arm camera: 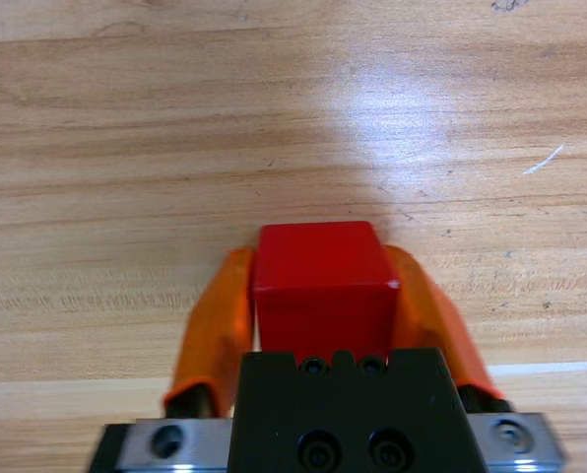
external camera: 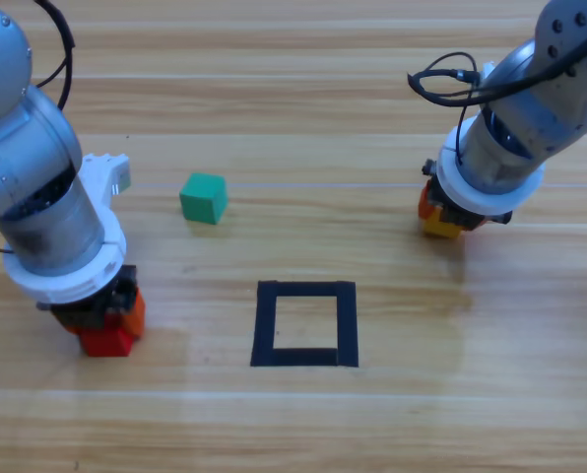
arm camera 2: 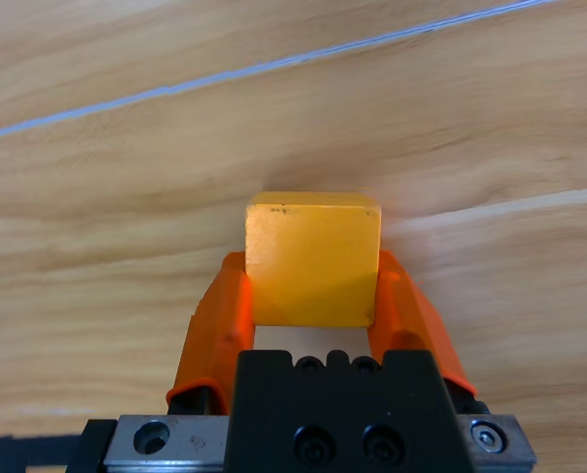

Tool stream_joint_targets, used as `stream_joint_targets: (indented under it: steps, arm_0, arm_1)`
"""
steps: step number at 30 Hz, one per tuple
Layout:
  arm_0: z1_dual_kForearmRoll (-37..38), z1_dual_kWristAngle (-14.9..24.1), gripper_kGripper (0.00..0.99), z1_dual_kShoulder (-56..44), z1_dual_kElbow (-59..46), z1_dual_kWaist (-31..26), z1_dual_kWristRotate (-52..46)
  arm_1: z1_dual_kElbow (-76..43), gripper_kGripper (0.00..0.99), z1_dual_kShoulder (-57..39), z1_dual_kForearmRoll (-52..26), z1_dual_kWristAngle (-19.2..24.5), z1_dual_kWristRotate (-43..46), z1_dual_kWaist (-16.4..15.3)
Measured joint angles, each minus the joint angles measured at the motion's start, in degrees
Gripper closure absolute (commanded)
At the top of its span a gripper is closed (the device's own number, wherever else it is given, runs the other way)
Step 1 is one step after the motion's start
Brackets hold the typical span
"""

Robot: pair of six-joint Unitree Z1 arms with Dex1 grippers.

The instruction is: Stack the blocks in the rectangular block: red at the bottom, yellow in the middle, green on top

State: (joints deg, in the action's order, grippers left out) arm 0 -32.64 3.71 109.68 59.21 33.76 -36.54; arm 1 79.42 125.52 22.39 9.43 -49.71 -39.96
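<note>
**Jaws closed on red and yellow cubes, green cube free, tape square empty**

Jaws of both arms are clamped on cubes. Across the whole high view runs the pale wooden desk (external camera: 303, 118), with long grain lines from side to side.

At the left edge of the frame the left arm comes down to the lower left, where the left gripper (external camera: 111, 320) has its orange jaws pressed against both sides of the small matte red cube (external camera: 106, 340). In the left wrist view the same red cube (arm camera: 323, 291) fills the gap between the two jaws, touching each, with the desk (arm camera: 293, 99) beneath it.

From the upper right corner the right arm reaches to the right middle of the frame. There the right gripper (external camera: 443, 212) holds the small matte yellow cube (external camera: 441, 227); the right wrist view shows the yellow cube (arm camera 2: 311, 258) squeezed between the jaws.

Low in the centre lies the flat, nearly square outline of dark navy-black tape (external camera: 304, 323), hollow, with bare wood inside it.

Up and to the left of that outline, well apart from both grippers, the small teal-green cube (external camera: 204, 198) sits alone on the desk.
</note>
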Motion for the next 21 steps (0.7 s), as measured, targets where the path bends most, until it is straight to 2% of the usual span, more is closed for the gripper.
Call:
stream_joint_targets:
  steps: [2, 3, 9, 13, 17, 21]
  arm_0:
    - [0.00, 0.00, 0.923, 0.00, 0.01, 0.00, 0.60]
    - [-0.03, 0.01, 0.956, 0.00, 0.04, 0.00, 1.12]
    - [-3.62, 0.21, 0.990, 1.06, 4.22, 0.20, 3.52]
    - [-8.38, 0.23, 0.990, 2.40, 10.78, 1.14, 3.58]
    - [-12.96, 0.37, 0.990, 2.72, 18.10, 3.40, 3.26]
    - [-13.69, 0.26, 0.990, 3.16, 23.00, 6.61, 2.92]
  arm_1:
    - [0.23, 0.896, -0.05, 0.19, -1.77, 2.01, 0.13]
    - [0.23, 0.895, -0.15, 0.31, -2.54, 2.72, 0.18]
    - [-0.01, 0.893, -1.55, 3.40, -3.30, 4.89, 0.31]
    - [-0.37, 0.893, -4.51, 5.94, -3.26, 8.58, 0.30]
    - [-0.47, 0.893, -6.72, 6.93, -3.26, 8.98, 0.03]
    - [-1.14, 0.893, -6.98, 6.97, -3.27, 8.98, -0.58]
